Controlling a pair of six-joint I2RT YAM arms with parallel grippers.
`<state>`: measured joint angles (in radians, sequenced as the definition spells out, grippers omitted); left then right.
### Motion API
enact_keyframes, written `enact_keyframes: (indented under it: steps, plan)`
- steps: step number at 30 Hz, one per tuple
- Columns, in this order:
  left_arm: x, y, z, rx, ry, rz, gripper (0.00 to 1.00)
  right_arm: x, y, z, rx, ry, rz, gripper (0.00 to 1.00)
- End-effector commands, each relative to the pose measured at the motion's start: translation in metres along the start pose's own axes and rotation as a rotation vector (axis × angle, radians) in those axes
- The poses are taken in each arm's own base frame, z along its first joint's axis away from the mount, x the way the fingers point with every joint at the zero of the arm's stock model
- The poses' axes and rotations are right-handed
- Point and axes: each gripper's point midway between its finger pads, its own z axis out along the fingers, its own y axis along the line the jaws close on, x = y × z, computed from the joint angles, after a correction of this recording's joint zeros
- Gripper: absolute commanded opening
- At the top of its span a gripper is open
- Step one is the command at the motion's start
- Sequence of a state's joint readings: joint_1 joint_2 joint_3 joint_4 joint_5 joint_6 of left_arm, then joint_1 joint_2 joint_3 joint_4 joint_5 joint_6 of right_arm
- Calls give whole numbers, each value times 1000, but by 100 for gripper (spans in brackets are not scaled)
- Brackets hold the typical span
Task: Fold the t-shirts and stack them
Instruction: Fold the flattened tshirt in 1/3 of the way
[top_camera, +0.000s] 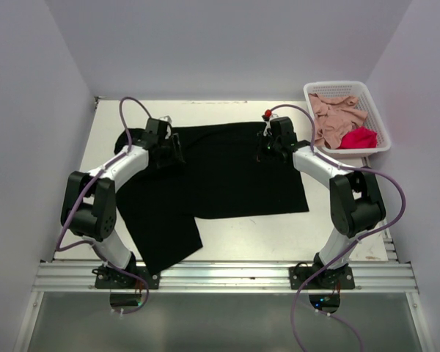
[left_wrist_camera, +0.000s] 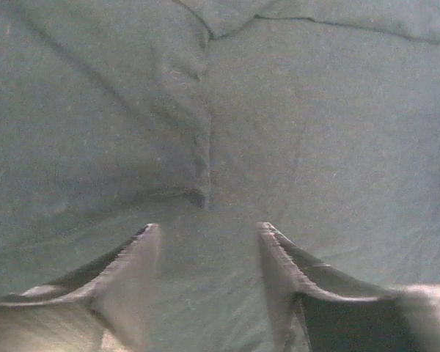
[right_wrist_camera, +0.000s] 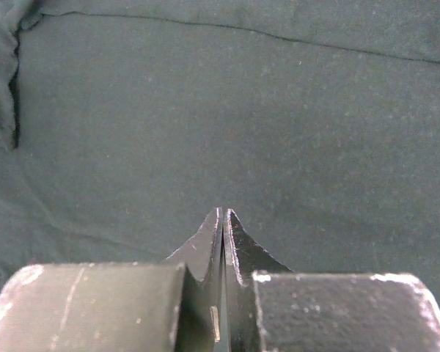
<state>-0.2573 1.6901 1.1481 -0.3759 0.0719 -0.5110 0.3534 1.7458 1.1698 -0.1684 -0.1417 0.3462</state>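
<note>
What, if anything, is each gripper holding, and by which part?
Nothing visibly. The left gripper is open above the black t-shirt; the right gripper is shut with no cloth showing between its fingertips.

White walls (top_camera: pixel 227 44) round pale table (top_camera: pixel 279 238) w/ metal rail (top_camera: pixel 227 277).

the pale table (top_camera: pixel 257 238) carries two things. a black shirt (top_camera: pixel 227 176) lies spread flat over its middle, the far hem running nearly straight from left to right. the shirt's left part slants down toward the near left edge, with bare table showing beside it on the near right. a white basket (top_camera: pixel 334 86) sits at the far right corner, apart from the shirt.
</note>
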Motion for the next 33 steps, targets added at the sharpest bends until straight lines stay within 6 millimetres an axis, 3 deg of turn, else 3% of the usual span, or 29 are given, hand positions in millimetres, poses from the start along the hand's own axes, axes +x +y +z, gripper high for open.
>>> enact_keyframes:
  steps: [1,3,6,11,14,15,17,22,33]
  plan:
    - [-21,-7,-15,-6,-69,-1,63,-14,6,-9,-8,-39,-28,0]
    - [-31,1,-22,-55,-130,-7,76,-13,6,-7,-6,-35,-28,0]
    - [-43,12,-40,-106,-238,-17,83,-12,5,-7,-5,-31,-28,0]
    - [-33,44,-52,-240,-286,-49,80,-12,5,-7,-8,-30,-28,0]
    - [-11,62,-48,-296,-267,-76,54,-11,8,-7,-18,-27,-26,0]
    - [-4,66,-45,-306,-253,-81,31,-11,7,-7,-19,-27,-24,0]
    - [14,76,-39,-330,-218,-99,2,-10,8,-7,-24,-25,-22,0]
    - [39,92,-28,-377,-172,-119,0,-10,9,-8,-28,-27,-23,0]
    - [33,107,-15,-467,-192,-115,0,-8,12,-10,-28,-20,-33,0]
